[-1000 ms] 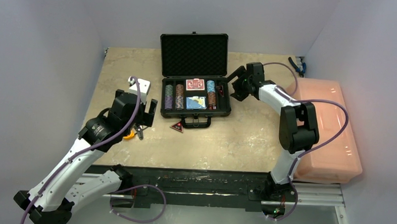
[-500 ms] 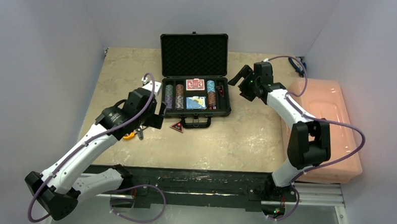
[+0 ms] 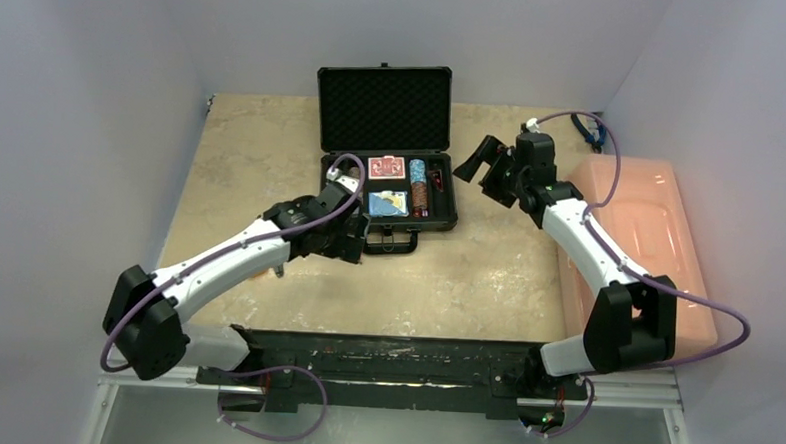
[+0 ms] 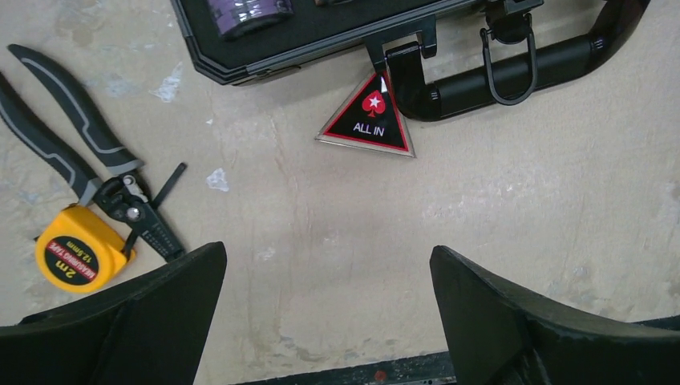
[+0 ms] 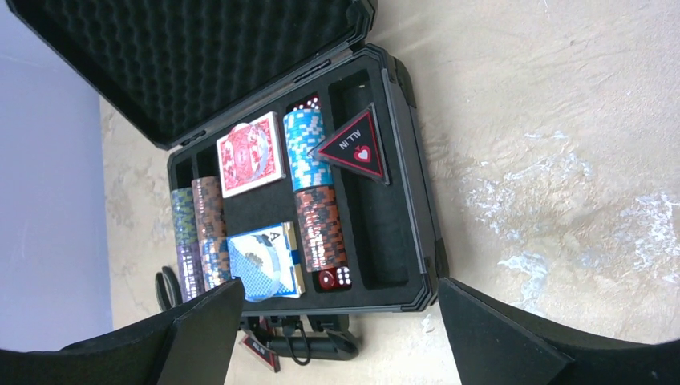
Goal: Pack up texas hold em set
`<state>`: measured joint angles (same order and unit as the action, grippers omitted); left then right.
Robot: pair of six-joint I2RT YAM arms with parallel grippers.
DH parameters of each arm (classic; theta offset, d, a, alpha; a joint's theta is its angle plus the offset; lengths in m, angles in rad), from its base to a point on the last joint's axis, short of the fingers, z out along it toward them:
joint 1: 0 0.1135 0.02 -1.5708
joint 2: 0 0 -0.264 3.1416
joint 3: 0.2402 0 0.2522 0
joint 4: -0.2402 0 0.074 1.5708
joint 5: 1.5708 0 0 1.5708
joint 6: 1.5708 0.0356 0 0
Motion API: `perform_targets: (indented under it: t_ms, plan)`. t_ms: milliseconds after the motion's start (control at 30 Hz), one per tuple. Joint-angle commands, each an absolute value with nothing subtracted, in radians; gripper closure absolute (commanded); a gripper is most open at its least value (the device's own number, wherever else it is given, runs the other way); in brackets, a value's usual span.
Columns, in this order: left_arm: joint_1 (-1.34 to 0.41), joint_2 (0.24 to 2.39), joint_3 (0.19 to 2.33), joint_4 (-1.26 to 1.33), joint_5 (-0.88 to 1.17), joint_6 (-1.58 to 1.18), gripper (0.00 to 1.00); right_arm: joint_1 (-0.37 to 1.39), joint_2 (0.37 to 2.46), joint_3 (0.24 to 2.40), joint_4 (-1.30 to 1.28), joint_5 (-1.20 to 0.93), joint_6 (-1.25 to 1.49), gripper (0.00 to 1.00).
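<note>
The black briefcase (image 3: 442,210) lies open, its foam lid (image 3: 384,110) upright. It holds chip stacks (image 5: 309,151), a red deck (image 5: 250,154), a blue deck (image 5: 265,261) and red dice (image 5: 335,278). One triangular "ALL IN" marker (image 5: 353,144) with a heart rests across the right slot. A second marker (image 4: 369,120), with a spade, lies on the table touching the case handle (image 4: 513,68). My left gripper (image 4: 329,297) is open and empty, just in front of that marker; in the top view it (image 3: 351,246) hides it. My right gripper (image 5: 341,329) is open and empty, right of the case (image 3: 477,166).
Black pliers (image 4: 72,144) and a yellow tape measure (image 4: 72,258) lie left of the left gripper. A large pink bin (image 3: 638,253) stands along the right table edge. Blue-handled pliers (image 3: 585,130) lie at the back right corner.
My left arm has swung right, from beside the case's left end to its front by the handle, and now covers the spade marker. My right gripper has drawn slightly right, away from the case.
</note>
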<state>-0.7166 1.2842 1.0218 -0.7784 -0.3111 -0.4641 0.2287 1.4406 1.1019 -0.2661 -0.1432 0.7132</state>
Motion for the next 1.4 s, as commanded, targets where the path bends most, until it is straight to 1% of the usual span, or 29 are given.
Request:
perform_targets:
  t_ms: [0, 133, 500, 900, 1100, 1233, 1367]
  plan:
    - [-0.727, 1.357, 1.002, -0.644, -0.286, -0.512, 0.00, 0.231, 1.385, 1.081, -0.245, -0.173, 0.646, 0.04]
    - [-0.729, 1.435, 0.993, -0.599, -0.288, -0.506, 0.00, 0.231, 1.378, 1.067, -0.242, -0.197, 0.623, 0.01]
    - [-0.729, 1.624, 1.024, -0.541, -0.334, -0.574, 0.00, 0.232, 1.374, 1.045, -0.233, -0.233, 0.603, 0.01]
    - [-0.710, 1.718, 1.040, -0.500, -0.384, -0.642, 0.00, 0.232, 1.362, 1.040, -0.240, -0.248, 0.598, 0.02]
    - [-0.700, 1.741, 1.033, -0.476, -0.385, -0.667, 0.04, 0.232, 1.367, 1.042, -0.240, -0.251, 0.598, 0.03]
    - [-0.678, 1.755, 1.011, -0.454, -0.368, -0.681, 0.08, 0.231, 1.376, 1.046, -0.246, -0.261, 0.597, 0.04]
    - [-0.670, 1.759, 0.986, -0.415, -0.352, -0.679, 0.11, 0.232, 1.376, 1.047, -0.249, -0.259, 0.595, 0.04]
